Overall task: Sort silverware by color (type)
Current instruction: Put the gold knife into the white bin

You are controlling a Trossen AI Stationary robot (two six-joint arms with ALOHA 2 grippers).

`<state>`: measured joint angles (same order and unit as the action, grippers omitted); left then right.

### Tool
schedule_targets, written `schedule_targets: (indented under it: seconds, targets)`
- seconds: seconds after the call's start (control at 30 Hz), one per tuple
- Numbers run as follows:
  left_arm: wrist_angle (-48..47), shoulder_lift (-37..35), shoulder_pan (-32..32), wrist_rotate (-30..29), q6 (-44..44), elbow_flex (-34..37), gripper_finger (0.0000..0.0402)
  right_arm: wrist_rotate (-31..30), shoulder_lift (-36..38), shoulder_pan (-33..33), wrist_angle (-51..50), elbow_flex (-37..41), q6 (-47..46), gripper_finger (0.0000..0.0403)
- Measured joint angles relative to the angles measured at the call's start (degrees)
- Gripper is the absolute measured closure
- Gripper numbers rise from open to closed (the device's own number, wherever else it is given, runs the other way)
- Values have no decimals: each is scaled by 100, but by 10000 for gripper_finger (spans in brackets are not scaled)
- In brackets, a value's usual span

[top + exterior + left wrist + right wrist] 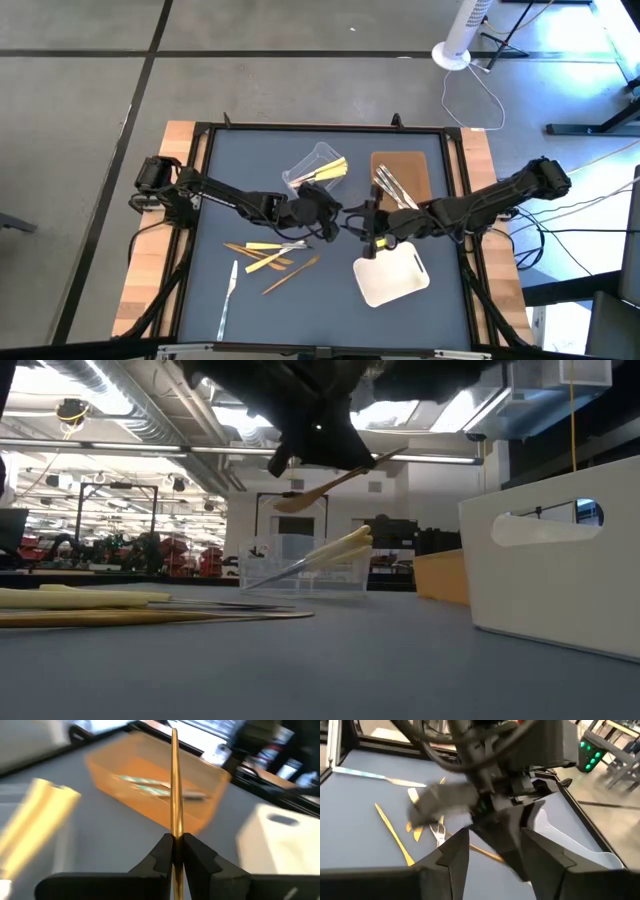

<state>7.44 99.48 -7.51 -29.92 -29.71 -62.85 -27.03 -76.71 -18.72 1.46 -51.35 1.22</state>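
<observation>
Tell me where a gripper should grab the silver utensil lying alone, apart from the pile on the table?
Grip the silver utensil across its shaft near mid-length, coming straight down from above. It lies flat on the grey mat, clear of the other pieces, so only its narrow sides offer a hold, and the middle likely keeps it balanced.

An orange-brown utensil (175, 785) is hanging above the mat; pale yellow ones (330, 170) are leaning in a tub, silver ones (392, 187) lying on brown.
</observation>
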Motion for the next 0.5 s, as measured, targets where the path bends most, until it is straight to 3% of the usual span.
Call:
schedule_targets:
  seconds: [0.23,0.4,0.5]
  targets:
    - [0,0,0,-1348,433,0,374,-916,0,0,-860,-396,-694,235]
    - [41,0,0,-1498,483,0,374,-2225,0,44,-1222,-420,-1342,235]
    - [153,0,-4,-1515,496,0,374,-2339,0,193,-1233,-424,-1793,235]
